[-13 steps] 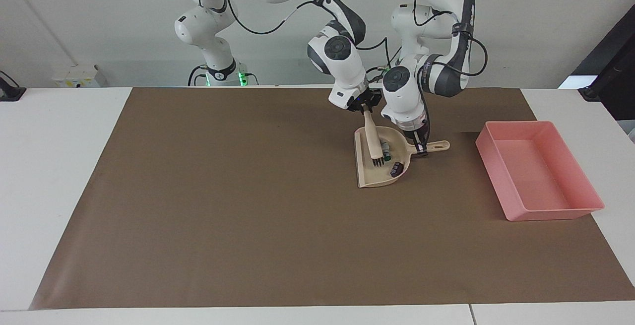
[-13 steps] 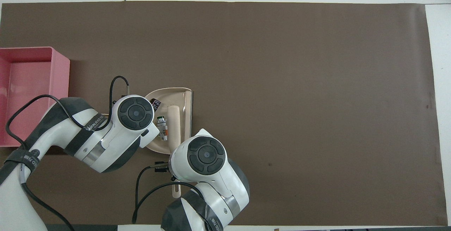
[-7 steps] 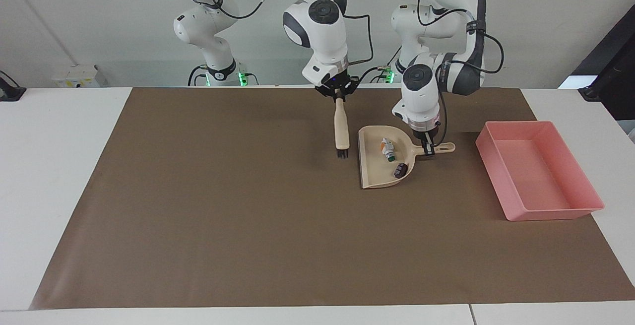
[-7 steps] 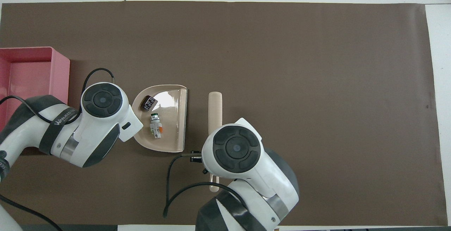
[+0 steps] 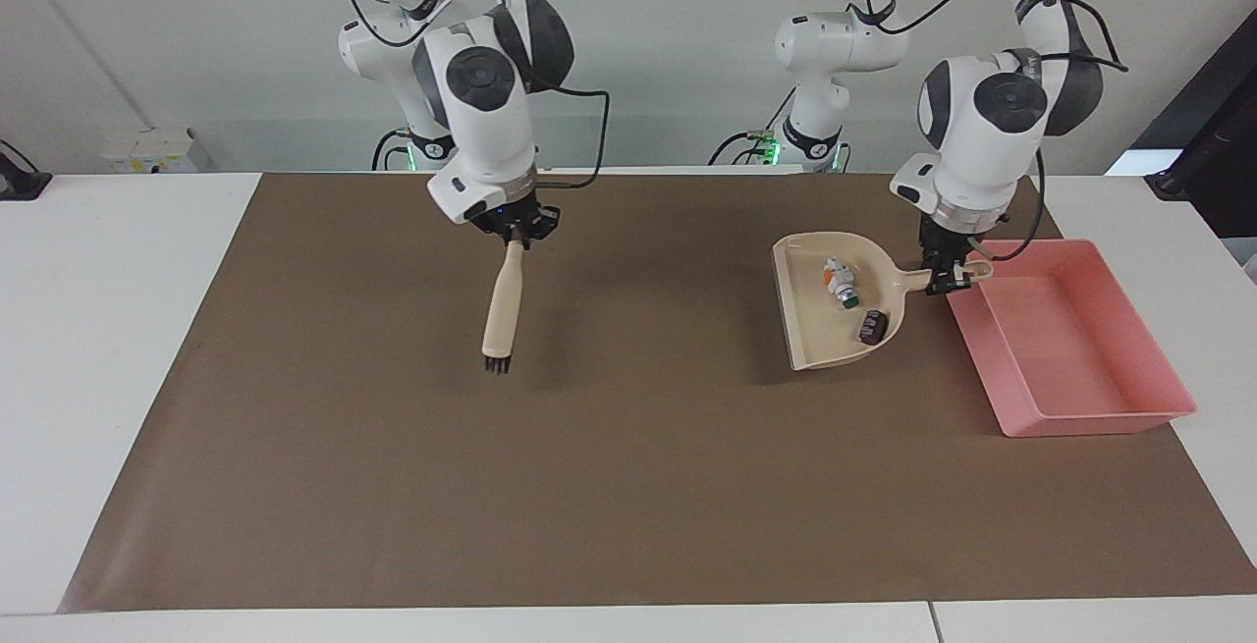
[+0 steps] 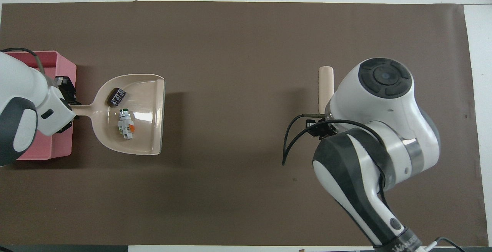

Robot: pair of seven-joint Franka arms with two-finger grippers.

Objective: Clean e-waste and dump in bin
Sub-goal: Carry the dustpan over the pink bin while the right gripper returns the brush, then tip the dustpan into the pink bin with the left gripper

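Observation:
The beige dustpan (image 5: 820, 339) (image 6: 144, 138) hangs a little above the brown mat beside the pink bin (image 5: 1080, 415) (image 6: 66, 67). My left gripper (image 5: 949, 276) (image 6: 72, 107) is shut on its handle, over the bin's edge. Two pieces of e-waste lie in the pan: a white cylinder with a green end (image 5: 841, 284) (image 6: 125, 124) and a stubby black block (image 5: 871, 327) (image 6: 117, 96). My right gripper (image 5: 514, 231) (image 6: 322, 123) is shut on the handle of a beige brush (image 5: 503, 307) (image 6: 326, 84), which hangs bristles down over the mat toward the right arm's end.
A brown mat (image 5: 589, 486) (image 6: 246, 44) covers most of the white table. The bin stands at the left arm's end of the mat, its inside showing nothing in it. Cables loop from both wrists.
The left gripper has lifted the dustpan with both pieces and carried it to the bin's edge. The right gripper has pulled the brush out of the pan and swung it toward the right arm's end.

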